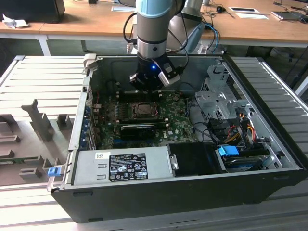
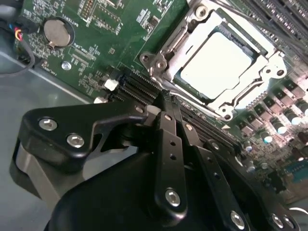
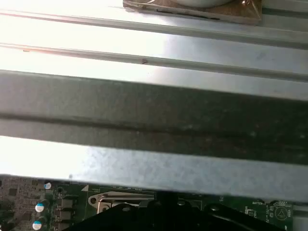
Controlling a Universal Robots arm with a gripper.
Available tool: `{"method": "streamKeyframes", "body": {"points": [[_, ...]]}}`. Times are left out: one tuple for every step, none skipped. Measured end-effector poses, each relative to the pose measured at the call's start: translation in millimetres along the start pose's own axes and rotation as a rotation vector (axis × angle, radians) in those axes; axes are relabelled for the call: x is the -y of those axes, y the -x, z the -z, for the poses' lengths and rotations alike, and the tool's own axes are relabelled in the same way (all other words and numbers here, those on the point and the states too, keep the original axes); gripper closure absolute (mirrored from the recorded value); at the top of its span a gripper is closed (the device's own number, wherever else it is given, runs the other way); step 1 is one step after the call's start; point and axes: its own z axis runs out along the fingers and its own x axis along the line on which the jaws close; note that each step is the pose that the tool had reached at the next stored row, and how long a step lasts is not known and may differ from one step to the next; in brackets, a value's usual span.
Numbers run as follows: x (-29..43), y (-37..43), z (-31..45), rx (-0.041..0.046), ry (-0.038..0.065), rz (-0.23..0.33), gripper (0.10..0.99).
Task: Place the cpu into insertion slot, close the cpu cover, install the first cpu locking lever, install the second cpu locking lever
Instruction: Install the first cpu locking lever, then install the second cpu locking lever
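In the exterior view the arm reaches down into the open computer case (image 1: 269, 183), its gripper (image 1: 147, 85) hanging just above the green circuit board (image 1: 178, 120), at the far edge of the insertion slot (image 1: 143, 110). The slot sits in the middle of the board, with the grey power-supply box (image 1: 120, 166) along the near wall and the drive cage (image 1: 219, 98) on the exterior view's right. Over to the second wrist view: the black fingers (image 2: 169, 144) are pressed together, tips meeting with nothing between them, close over the dark connector rows (image 2: 139, 86) just beside the slot. The cpu (image 2: 216, 61) lies seated in the slot, its pale face bright, and the cpu cover (image 2: 262, 72) is folded down flat around it, framing the chip. A round coin battery (image 2: 56, 32) sits well apart on the board. In the first wrist view, the case's metal wall (image 3: 154, 120) looms large, with a strip of board (image 3: 57, 202) and a silvery edge of the slot (image 3: 120, 198) under it.
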Motion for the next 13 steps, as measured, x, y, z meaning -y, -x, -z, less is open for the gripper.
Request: {"method": "streamKeyframes", "body": {"points": [[1.0, -0.1, 0.2, -0.0002, 0.000, 0.000, 0.980], [1.4, -0.2, 0.3, -0.0002, 0.000, 0.000, 0.980], [1.8, -0.2, 0.3, -0.0002, 0.000, 0.000, 0.980], [2.2, -0.2, 0.4, -0.0002, 0.000, 0.000, 0.980], [2.7, -0.3, 0.4, -0.0002, 0.000, 0.000, 0.980], [3.0, -0.3, 0.5, -0.0002, 0.000, 0.000, 0.980], [3.3, -0.4, 0.5, -0.0001, 0.000, 0.000, 0.980], [3.5, -0.4, 0.4, -0.0001, 0.000, 0.000, 0.980], [3.7, -0.4, 0.5, -0.0002, 0.000, 0.000, 0.980], [4.1, -0.4, 0.6, -0.0002, 0.000, 0.000, 0.980], [4.4, -0.5, 0.6, -0.0001, 0.000, 0.000, 0.980], [4.8, -0.5, 0.6, -0.0002, 0.000, 0.000, 0.980], [5.3, -0.5, 0.8, -0.0003, 0.000, 0.000, 0.980]]}}
